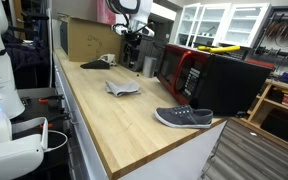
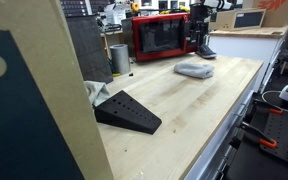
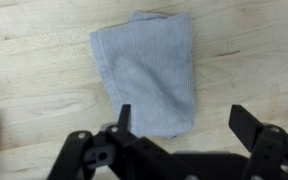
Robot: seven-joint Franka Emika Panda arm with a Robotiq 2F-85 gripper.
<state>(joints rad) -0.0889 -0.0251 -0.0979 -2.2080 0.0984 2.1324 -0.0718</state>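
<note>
A folded grey cloth (image 3: 149, 70) lies flat on the wooden table (image 3: 34, 90). In the wrist view it sits just ahead of my gripper (image 3: 184, 122), which hangs well above it. The gripper is open, its two black fingers (image 3: 246, 125) spread wide with nothing between them. The cloth's near edge lies close to the left finger, and bare wood shows under the right one. In both exterior views the cloth (image 1: 122, 88) (image 2: 194, 70) rests mid-table, with the gripper (image 1: 132, 35) (image 2: 197, 28) high over that area.
A grey shoe (image 1: 184, 117) lies near the table's corner. A black wedge (image 2: 127, 110), a metal cup (image 2: 119, 57), a red microwave (image 1: 179, 68), a black box (image 1: 234, 82) and a cardboard box (image 1: 84, 38) stand round the table.
</note>
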